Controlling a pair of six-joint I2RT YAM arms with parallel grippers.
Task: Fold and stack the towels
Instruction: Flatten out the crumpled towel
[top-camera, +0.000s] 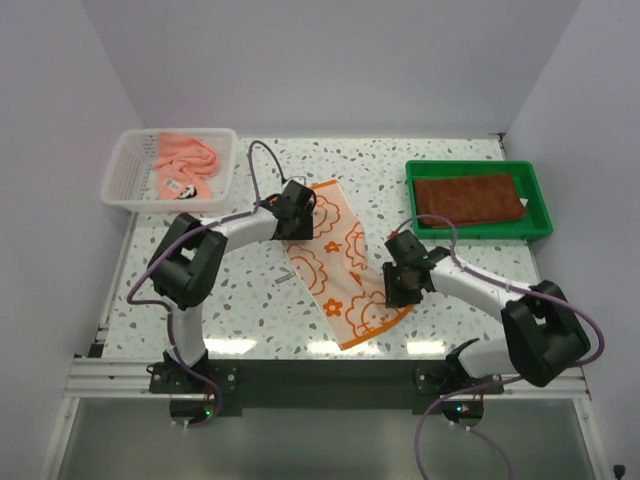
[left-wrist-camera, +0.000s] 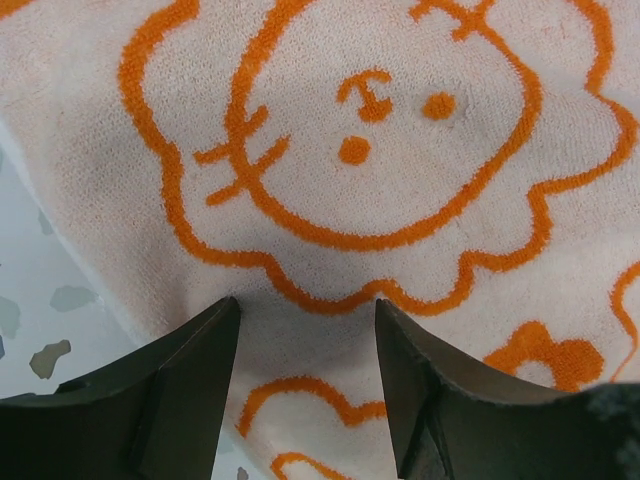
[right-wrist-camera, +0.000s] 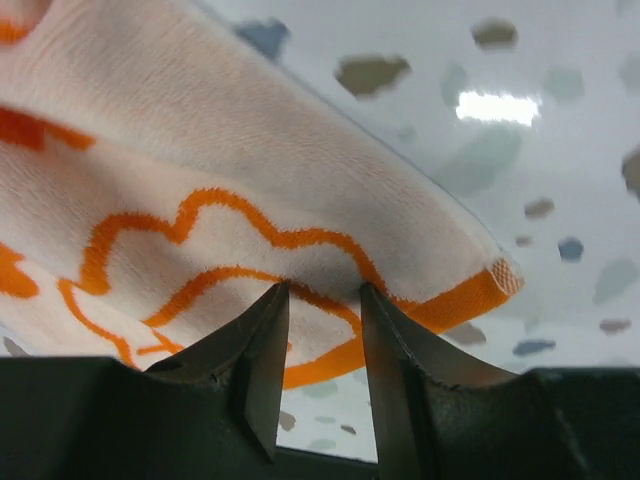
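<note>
An orange and white patterned towel lies in a long diagonal strip in the middle of the table. My left gripper is open over its far left edge; in the left wrist view the towel lies flat under the spread fingers. My right gripper is at the strip's near right edge. In the right wrist view its fingers stand a little apart, with their tips against the layered towel edge by an orange-bordered corner. A dark brown towel lies flat. A salmon pink towel lies crumpled.
The brown towel is in a green tray at the back right. The salmon towel is in a white mesh basket at the back left. The speckled tabletop shows around the patterned towel. White walls stand on three sides.
</note>
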